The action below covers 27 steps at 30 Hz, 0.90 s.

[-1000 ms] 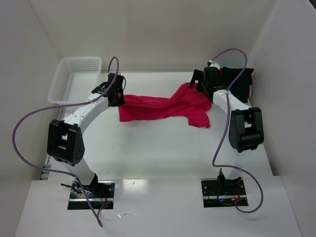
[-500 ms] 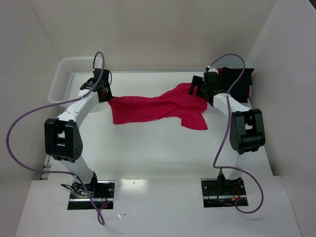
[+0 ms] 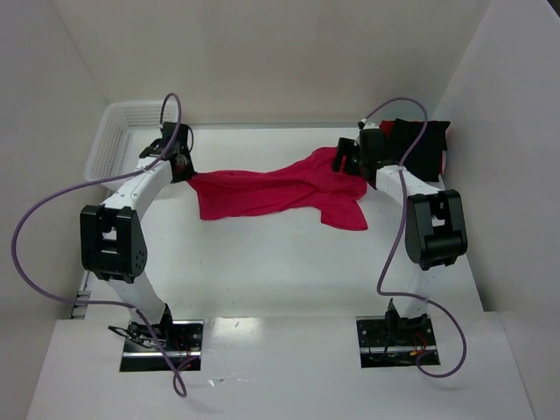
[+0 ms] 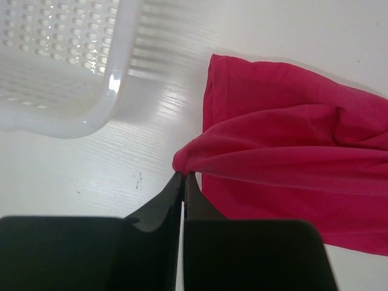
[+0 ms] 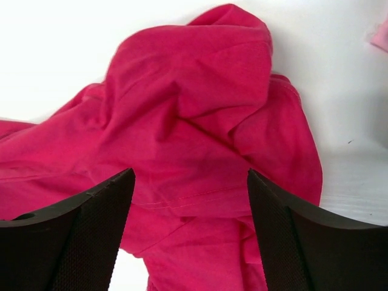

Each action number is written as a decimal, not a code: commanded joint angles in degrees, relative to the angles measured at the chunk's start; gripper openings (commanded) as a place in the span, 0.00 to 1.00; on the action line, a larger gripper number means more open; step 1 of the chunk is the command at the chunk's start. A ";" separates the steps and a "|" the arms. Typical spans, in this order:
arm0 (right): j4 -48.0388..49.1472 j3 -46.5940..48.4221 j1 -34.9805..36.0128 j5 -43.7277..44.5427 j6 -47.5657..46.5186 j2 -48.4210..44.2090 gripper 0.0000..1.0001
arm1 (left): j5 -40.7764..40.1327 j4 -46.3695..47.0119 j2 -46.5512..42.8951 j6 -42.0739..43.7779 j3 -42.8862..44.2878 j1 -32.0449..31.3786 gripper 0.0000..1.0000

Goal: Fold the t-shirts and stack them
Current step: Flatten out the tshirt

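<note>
A crimson t-shirt (image 3: 280,188) lies crumpled across the far middle of the white table. My left gripper (image 3: 181,169) is shut on the shirt's left edge and holds a pinched fold of it (image 4: 185,163) just above the table, next to the basket. The rest of the shirt (image 4: 291,170) spreads to the right in the left wrist view. My right gripper (image 3: 344,161) is open above the shirt's bunched right end (image 5: 194,121), with its fingers (image 5: 91,224) apart on either side of the cloth and not holding it.
A white plastic basket (image 3: 122,144) stands at the far left, and its corner (image 4: 73,91) is close to my left gripper. A dark pile of clothes (image 3: 424,144) with a bit of red lies at the far right by the wall. White walls enclose the table.
My left gripper has pulled the shirt's left edge further left toward the basket, stretching the cloth out. The right gripper shifted slightly left over the shirt's right end.
</note>
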 commanded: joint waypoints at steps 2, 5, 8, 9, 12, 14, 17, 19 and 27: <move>0.01 1.71 -0.27 0.35 -1.27 1.88 0.78 | -0.16 2.00 -0.38 2.41 0.73 1.65 0.00; -2.36 3.11 -0.27 2.10 -1.27 3.99 0.77 | 1.06 2.01 -0.38 2.93 0.20 1.65 0.00; -2.38 3.90 -0.27 2.11 -1.80 5.05 0.74 | 1.07 2.01 -0.38 2.94 0.20 1.65 0.00; -2.38 3.90 -0.27 2.11 -1.80 5.05 0.74 | 1.07 2.01 -0.38 2.94 0.20 1.65 0.00; -1.85 3.38 -0.27 1.58 -1.80 5.75 0.73 | 1.07 2.53 -0.38 2.94 -0.33 2.18 0.00; -1.85 3.38 -0.80 1.05 -2.32 6.37 0.73 | 1.07 2.54 -0.38 2.94 -0.33 2.18 0.00; -3.42 4.60 -0.80 1.84 -2.32 6.89 0.73 | 1.07 2.54 -0.38 2.94 -0.33 2.18 0.00; -4.65 5.22 -1.42 2.71 -2.32 7.42 0.81 | 1.59 2.54 -0.38 2.94 -0.33 2.18 0.00; -7.90 4.70 -4.14 1.59 -0.31 7.42 0.90 | 2.12 2.54 -0.91 3.47 0.20 2.18 0.00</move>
